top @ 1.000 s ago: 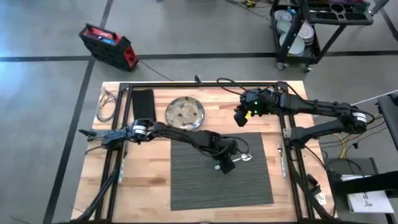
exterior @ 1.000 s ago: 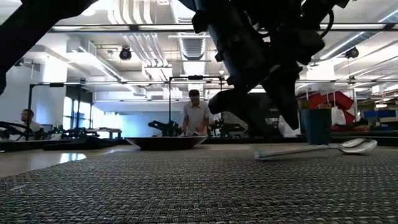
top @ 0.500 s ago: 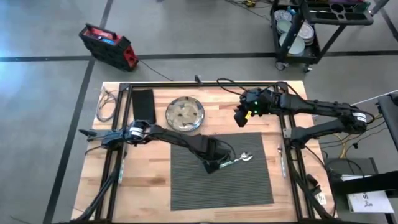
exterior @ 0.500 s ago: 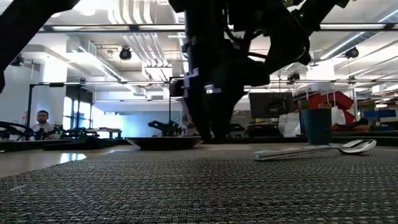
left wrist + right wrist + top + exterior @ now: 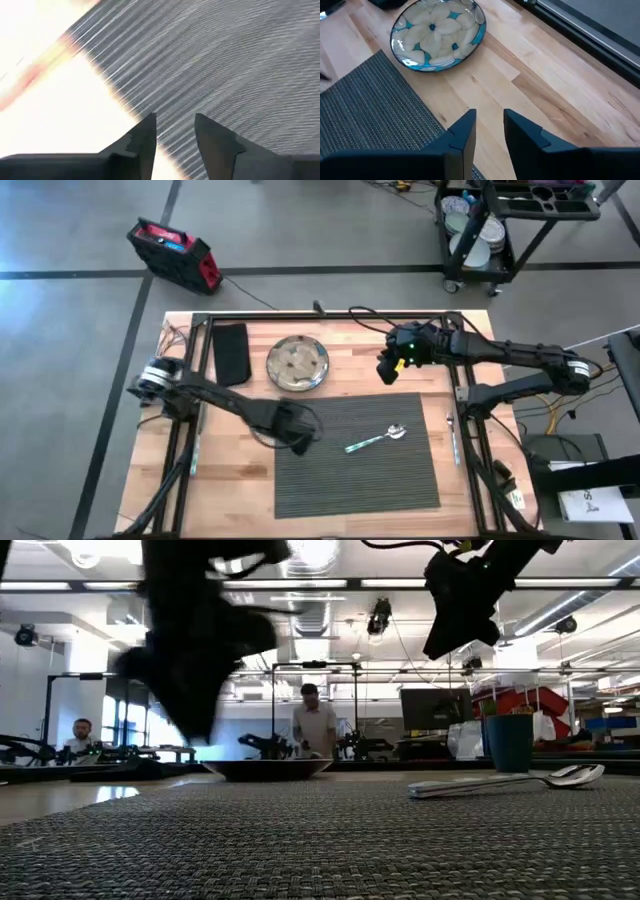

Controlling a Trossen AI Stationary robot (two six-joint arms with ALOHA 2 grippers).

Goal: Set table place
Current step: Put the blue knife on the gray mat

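Observation:
The dark grey ribbed placemat [image 5: 360,480] lies flat on the wooden table [image 5: 235,480]. A silver spoon [image 5: 375,440] lies on the mat, right of its middle. A flowered plate [image 5: 297,363] rests on the wood beyond the mat's far left corner. My left gripper [image 5: 298,438] hovers open over the mat's left edge [image 5: 135,107], with nothing between its fingers. My right gripper [image 5: 384,372] hangs open above the bare wood just beyond the mat's far edge, right of the plate [image 5: 437,32], and is empty.
A black napkin [image 5: 231,350] lies left of the plate. Cutlery lies on the wood at the far left [image 5: 175,345] and right of the mat [image 5: 450,435]. In the low view a dark blue cup [image 5: 510,742] shows behind the spoon [image 5: 500,782]. The black frame [image 5: 330,316] rings the table.
My left gripper has drawn away from the spoon toward the table's left edge, from the mat's middle to its left border. The spoon has stayed lying on the mat. My right arm has kept still.

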